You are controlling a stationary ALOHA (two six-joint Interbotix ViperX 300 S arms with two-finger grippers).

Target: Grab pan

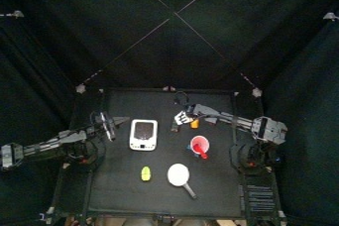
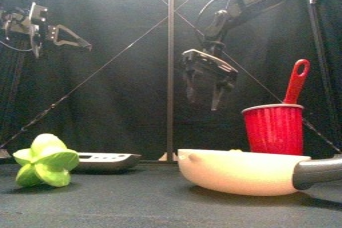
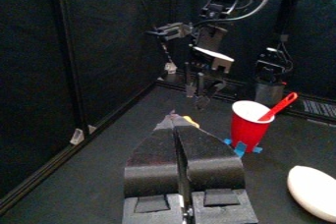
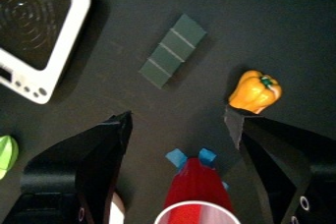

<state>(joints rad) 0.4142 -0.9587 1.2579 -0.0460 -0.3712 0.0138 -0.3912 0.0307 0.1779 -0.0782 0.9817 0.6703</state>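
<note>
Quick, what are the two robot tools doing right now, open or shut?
Left tool: shut, holding nothing.
Right tool: open, empty, up in the air near the dark block.

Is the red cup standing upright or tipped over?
Upright: the red cup stands on its base, rim up, with a red utensil sticking out.

No legible text or labels anywhere.

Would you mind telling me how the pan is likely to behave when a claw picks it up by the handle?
The pan looks like a rigid toy, probably light. Its smooth rounded bowl seems slippery and might slide or spin if nudged. Gripped by the short handle, it may droop toward the bowl, since the bowl looks the bulkier end.
</note>
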